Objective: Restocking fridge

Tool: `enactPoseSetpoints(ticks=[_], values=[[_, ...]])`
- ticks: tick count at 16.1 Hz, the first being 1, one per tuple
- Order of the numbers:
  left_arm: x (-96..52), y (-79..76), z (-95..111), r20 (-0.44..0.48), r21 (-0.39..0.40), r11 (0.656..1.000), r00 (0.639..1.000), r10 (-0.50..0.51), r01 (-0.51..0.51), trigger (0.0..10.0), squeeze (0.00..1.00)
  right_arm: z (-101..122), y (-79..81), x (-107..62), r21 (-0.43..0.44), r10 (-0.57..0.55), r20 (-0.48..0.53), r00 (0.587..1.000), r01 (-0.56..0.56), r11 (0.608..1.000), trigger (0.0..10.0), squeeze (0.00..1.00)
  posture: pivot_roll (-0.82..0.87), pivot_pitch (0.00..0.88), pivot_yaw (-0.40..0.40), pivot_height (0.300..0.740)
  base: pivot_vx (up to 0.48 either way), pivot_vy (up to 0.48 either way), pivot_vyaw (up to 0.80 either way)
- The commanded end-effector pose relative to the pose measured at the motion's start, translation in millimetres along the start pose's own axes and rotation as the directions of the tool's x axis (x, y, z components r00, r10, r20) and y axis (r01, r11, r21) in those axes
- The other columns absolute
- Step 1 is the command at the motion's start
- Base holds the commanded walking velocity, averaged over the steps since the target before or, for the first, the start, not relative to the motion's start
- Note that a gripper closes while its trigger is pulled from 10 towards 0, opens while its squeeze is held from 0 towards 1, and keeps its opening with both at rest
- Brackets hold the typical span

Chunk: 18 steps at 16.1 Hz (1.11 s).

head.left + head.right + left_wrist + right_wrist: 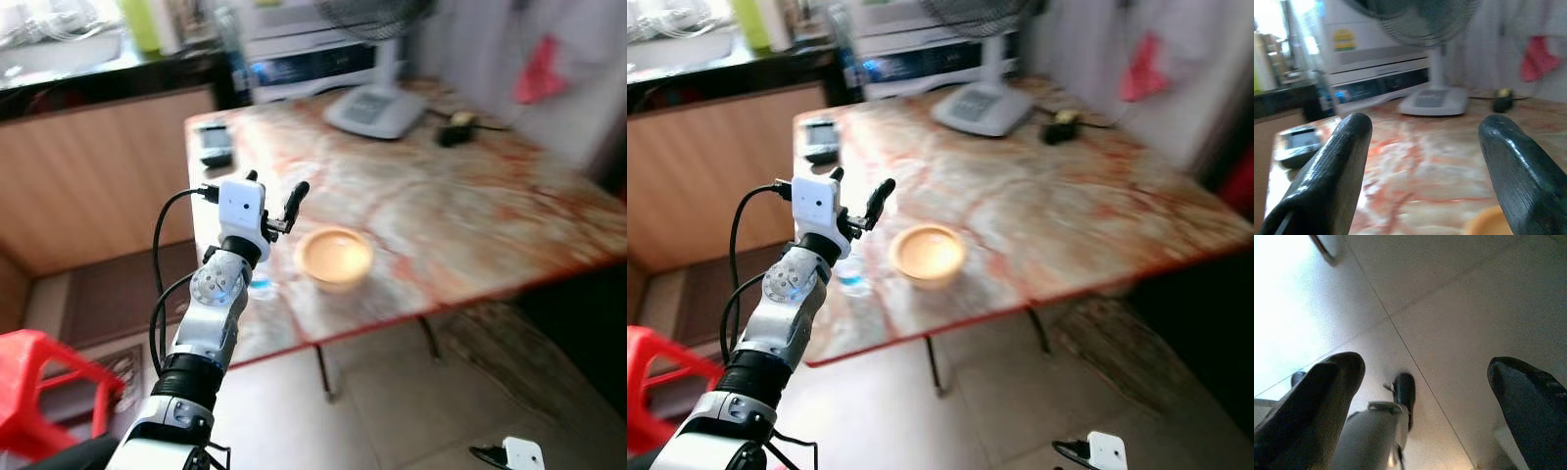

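table [470, 211]: glossy marbled top, cream veined with rust red, smooth and light-catching; thin dark metal legs
bowl [335, 255]: near the table's front edge, smooth pale orange, looks like plastic, soft sheen
left gripper [276, 201]: black fingers [1334, 171] finely grained, slightly shiny; white plastic wrist housing; brushed silver metal arm
right gripper [1425, 396]: same black grained fingers, dull sheen
fan [375, 106]: at the table's far edge, matt grey-white plastic base
phone [216, 147]: by the table's left edge, dark glossy face
cabinet [98, 176]: matt light wood grain under a shiny black counter
stool [44, 387]: glossy red plastic
floor [1449, 308]: smooth pale tiles, thin grout lines
cloth [541, 70]: soft red fabric
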<state>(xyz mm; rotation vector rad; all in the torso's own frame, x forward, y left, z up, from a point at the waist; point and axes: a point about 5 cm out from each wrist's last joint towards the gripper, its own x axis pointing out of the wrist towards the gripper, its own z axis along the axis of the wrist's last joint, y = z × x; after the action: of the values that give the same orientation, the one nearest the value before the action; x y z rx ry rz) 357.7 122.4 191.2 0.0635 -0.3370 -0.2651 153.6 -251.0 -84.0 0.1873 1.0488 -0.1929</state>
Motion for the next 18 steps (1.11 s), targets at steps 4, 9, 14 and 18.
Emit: enactPoseSetpoints(ticks=[4,9,14,18], values=[[2.1,0.2,8.7,0.037,0.013,1.000,0.999,-0.001,0.000,10.0,0.00,0.2,0.8,0.2,-0.006,0.002,0.000,1.000,-0.002,1.000,10.0,0.00,0.16,0.000,0.038,0.740,0.131,0.000,0.00],[2.9,-2.2,14.1,0.063,0.025,1.000,0.998,-0.002,0.000,10.0,0.00,0.2,1.3,0.3,-0.008,0.005,0.000,1.000,-0.005,1.000,10.0,0.00,0.16,0.000,0.038,0.740,0.000,0.000,0.00],[18.2,-26.2,37.7,0.036,0.059,0.998,0.999,-0.003,0.001,10.0,0.00,0.3,1.9,0.4,-0.023,0.008,-0.004,1.000,-0.008,1.000,10.0,0.00,0.16,0.000,0.046,0.740,0.000,0.000,0.00],[18.6,-39.1,45.0,-0.107,0.032,0.997,0.992,0.069,-0.066,10.0,0.00,-1.9,3.8,0.6,-0.034,0.013,-0.009,1.000,-0.013,0.999,10.0,0.00,0.16,0.000,0.074,0.740,0.000,0.000,0.00]])
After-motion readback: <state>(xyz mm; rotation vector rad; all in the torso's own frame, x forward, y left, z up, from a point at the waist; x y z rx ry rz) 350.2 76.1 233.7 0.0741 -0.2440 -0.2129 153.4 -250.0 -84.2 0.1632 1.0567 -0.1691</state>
